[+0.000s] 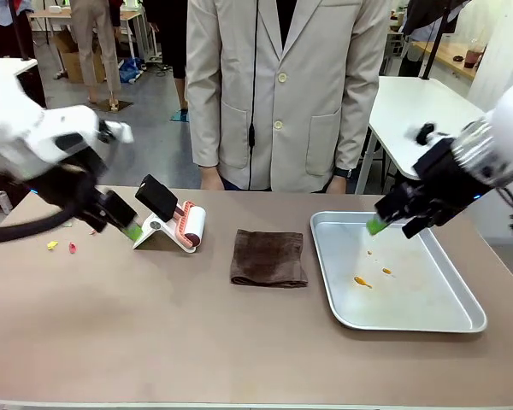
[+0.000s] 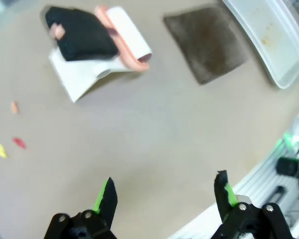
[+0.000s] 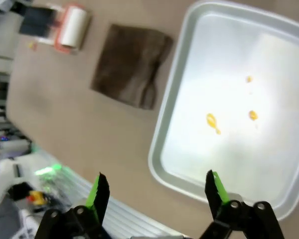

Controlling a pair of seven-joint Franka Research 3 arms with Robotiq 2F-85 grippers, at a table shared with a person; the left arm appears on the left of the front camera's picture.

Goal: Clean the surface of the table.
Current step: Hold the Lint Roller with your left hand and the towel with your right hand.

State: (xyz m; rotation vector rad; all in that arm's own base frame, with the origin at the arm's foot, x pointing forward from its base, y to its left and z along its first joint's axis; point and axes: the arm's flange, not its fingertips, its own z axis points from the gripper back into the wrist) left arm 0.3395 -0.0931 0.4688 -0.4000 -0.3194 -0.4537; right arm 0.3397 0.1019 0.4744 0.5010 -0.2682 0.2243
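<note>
On the table (image 1: 154,342), brown cloth (image 1: 268,258) beside steel tray (image 1: 419,295); left gripper (image 2: 164,186), right gripper (image 3: 156,181), jaws apart

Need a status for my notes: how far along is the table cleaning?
Done: nothing visible. In hand: nothing; the left claw and right claw hang open and empty. To do: coloured scraps on the table, orange spots in the tray; the roller and cloth lie unused.

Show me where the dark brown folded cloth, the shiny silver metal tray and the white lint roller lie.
dark brown folded cloth (image 1: 268,257): front view, middle of its top.
shiny silver metal tray (image 1: 427,295): front view, bare floor.
white lint roller (image 1: 193,226): front view, its white roll.
</note>
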